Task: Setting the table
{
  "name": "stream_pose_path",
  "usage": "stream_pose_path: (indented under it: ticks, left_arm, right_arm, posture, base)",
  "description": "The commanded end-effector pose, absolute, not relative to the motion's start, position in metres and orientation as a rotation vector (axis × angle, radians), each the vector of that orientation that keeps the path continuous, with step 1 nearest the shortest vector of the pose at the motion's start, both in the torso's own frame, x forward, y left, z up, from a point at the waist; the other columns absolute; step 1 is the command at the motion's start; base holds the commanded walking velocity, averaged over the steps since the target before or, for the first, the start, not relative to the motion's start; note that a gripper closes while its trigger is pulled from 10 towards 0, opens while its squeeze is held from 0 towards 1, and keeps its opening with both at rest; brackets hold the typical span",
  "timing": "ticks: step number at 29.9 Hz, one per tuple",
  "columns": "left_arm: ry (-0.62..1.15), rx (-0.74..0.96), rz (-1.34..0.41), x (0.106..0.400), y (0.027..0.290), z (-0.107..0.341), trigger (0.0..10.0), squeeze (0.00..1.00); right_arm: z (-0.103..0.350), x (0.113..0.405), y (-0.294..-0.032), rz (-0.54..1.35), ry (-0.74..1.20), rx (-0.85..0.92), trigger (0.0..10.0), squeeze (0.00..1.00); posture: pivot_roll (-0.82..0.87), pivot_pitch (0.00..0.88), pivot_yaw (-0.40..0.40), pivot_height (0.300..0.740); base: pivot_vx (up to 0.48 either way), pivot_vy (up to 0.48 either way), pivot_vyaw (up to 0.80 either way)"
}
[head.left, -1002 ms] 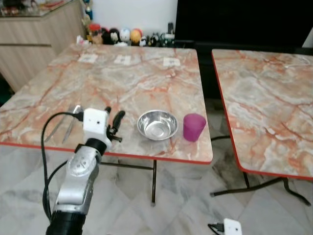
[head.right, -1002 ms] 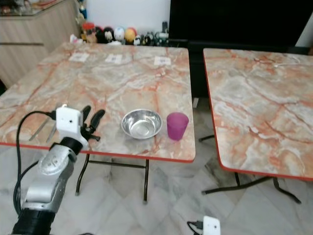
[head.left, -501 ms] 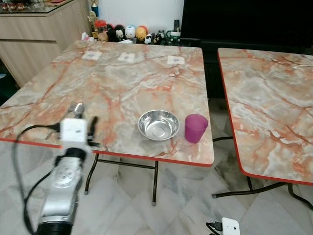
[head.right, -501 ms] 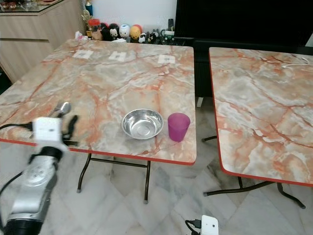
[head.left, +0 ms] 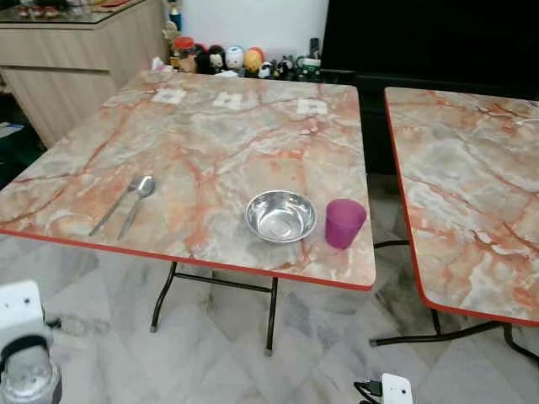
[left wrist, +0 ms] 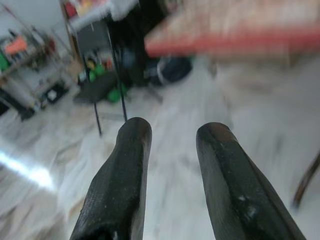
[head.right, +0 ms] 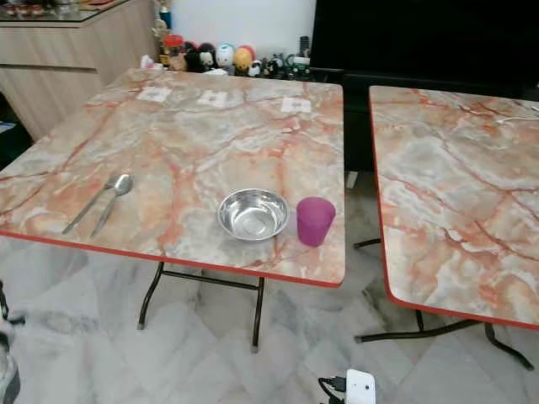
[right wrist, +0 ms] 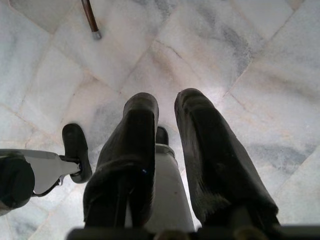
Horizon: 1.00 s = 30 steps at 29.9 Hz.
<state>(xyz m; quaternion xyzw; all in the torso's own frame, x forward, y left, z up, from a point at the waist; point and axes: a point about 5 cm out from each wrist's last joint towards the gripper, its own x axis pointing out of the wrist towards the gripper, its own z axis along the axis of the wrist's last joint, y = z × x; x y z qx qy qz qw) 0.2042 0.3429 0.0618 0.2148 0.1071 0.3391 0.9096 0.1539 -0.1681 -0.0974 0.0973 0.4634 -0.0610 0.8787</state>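
Two marble-patterned folding tables (head.left: 227, 143) with red edges stand on a pale marble-tile floor (head.left: 320, 337), a wooden counter (head.left: 76, 59) and white wall (head.left: 253, 21) behind.

Both eye views look down from head height at the same near desk (head.left: 210, 160). The left wrist view, blurred, seems to face low across the floor (left wrist: 260, 125); the right wrist view looks straight down.

Marble table (head.left: 210, 160) with fork (head.left: 114, 207), spoon (head.left: 137, 202), bowl (head.left: 280, 215), cup (head.left: 344, 223).
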Motion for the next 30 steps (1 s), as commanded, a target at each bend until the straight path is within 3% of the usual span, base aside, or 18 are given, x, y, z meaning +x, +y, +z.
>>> stream_pose_path:
  ticks: [1,10,20,24,30]
  left_arm:
    - [0.289,0.459,0.685,0.197,0.343,0.048,10.0,0.0]
    - [0.647,0.263,0.346,0.187,0.306,-0.025,10.0,0.0]
    - [0.796,0.241,0.15,0.192,0.271,-0.05,10.0,0.0]
    - [0.862,0.23,-0.003,0.19,0.25,-0.061,10.0,0.0]
    - [0.86,0.204,0.026,0.194,0.245,-0.062,10.0,0.0]
  right_arm:
    - [-0.097,0.154,-0.17,-0.134,0.963,0.2,10.0,0.0]
    - [-0.097,0.154,-0.17,-0.133,0.962,0.2,10.0,0.0]
    - [-0.097,0.154,-0.169,-0.138,0.962,0.204,10.0,0.0]
    - [-0.097,0.154,-0.169,-0.14,0.961,0.206,10.0,0.0]
    - [-0.097,0.154,-0.169,-0.142,0.96,0.208,10.0,0.0]
  posture:
    - [0.19,0.009,-0.036,0.74]
    - [0.18,0.009,-0.038,0.74]
    - [0.17,0.01,-0.038,0.74]
    - [0.16,0.011,-0.035,0.74]
    - [0.16,0.008,-0.034,0.74]
  base:
    - [0.0,0.0,0.0]
    - [0.0,0.0,0.0]
    - [0.0,0.0,0.0]
    - [0.0,0.0,0.0]
    - [0.0,0.069,0.0]
